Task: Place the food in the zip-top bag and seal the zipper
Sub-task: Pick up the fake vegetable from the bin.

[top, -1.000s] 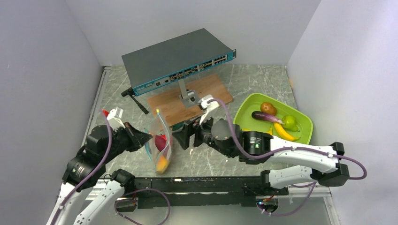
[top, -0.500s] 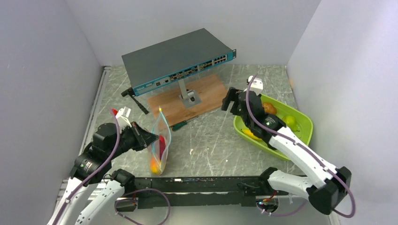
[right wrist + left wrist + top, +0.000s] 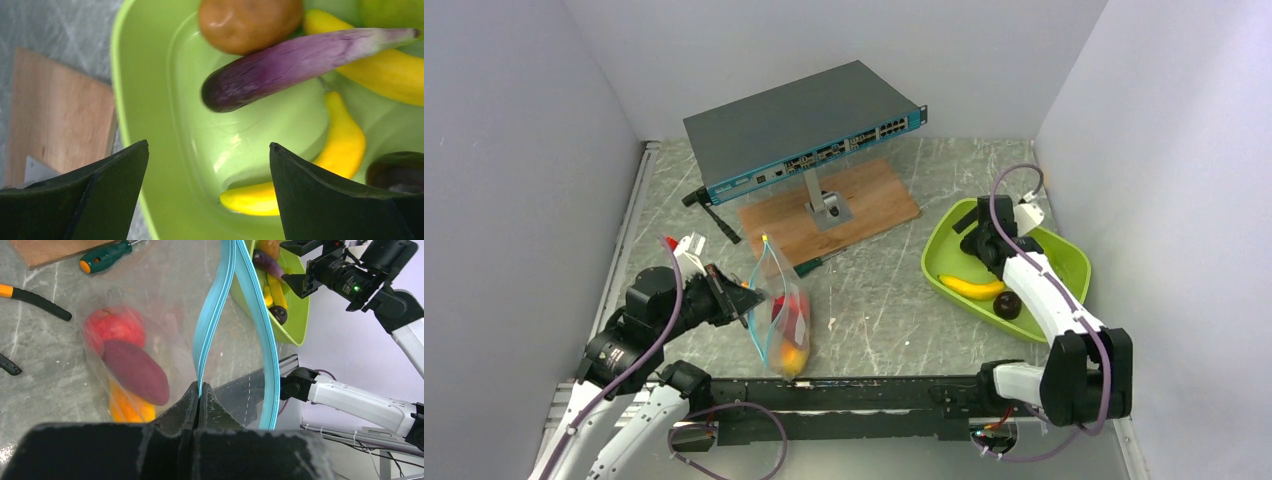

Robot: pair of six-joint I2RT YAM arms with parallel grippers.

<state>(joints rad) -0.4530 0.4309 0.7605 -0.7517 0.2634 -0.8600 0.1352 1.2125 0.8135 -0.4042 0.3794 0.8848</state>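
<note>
Pinching the zipper (image 3: 215, 315) on one side, the left gripper (image 3: 198, 395) held the zip-top bag (image 3: 779, 315) mouth open, likely for loading; the right gripper (image 3: 208, 145) hung spread above the tray (image 3: 145, 75), purple eggplant (image 3: 300, 62) just ahead of it.

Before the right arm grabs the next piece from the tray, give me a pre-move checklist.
1. Left gripper clamped on the zipper: ok.
2. Zip-top bag mouth open, strips spread apart: ok.
3. Right gripper open: ok.
4. Eggplant ahead of the right gripper, nothing lying on it: ok.
5. Finger clearance from the tray rim: cannot tell.
6. Room in the bag beside the apple and orange: cannot tell.
</note>
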